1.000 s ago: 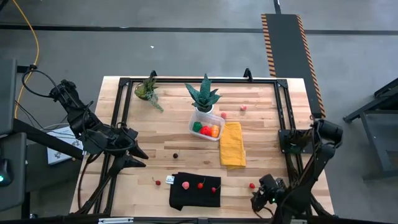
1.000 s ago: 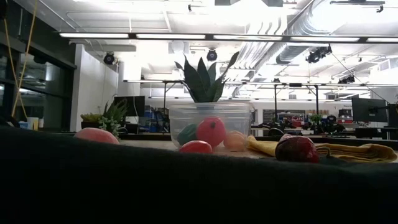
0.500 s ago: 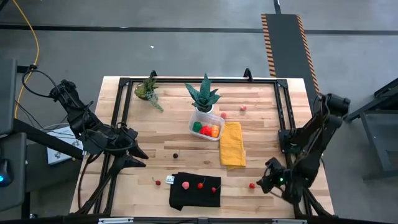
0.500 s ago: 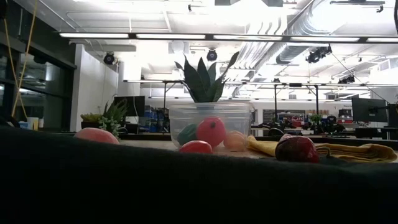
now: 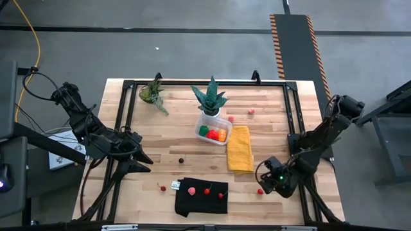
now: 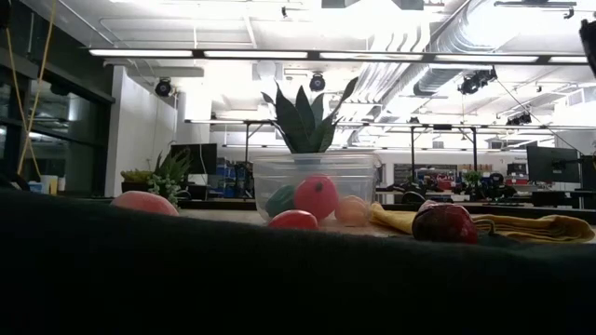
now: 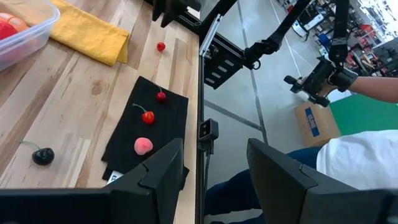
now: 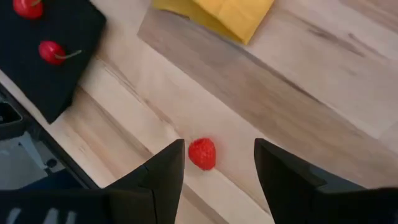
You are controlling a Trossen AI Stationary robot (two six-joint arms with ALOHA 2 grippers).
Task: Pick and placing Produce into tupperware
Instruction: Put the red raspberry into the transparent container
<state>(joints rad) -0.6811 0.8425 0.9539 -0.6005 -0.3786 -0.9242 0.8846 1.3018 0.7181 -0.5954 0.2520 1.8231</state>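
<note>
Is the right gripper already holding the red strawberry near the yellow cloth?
No. The right gripper is open, with the strawberry lying on the table between its fingers.

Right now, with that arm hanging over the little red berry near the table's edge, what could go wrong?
The right pincer stands open over the strawberry, which lies close to the table edge; a nudge might roll it off. The berry is small, so the fingers could close beside it. The yellow cloth lies between berry and box, so a low carry might snag it.
</note>
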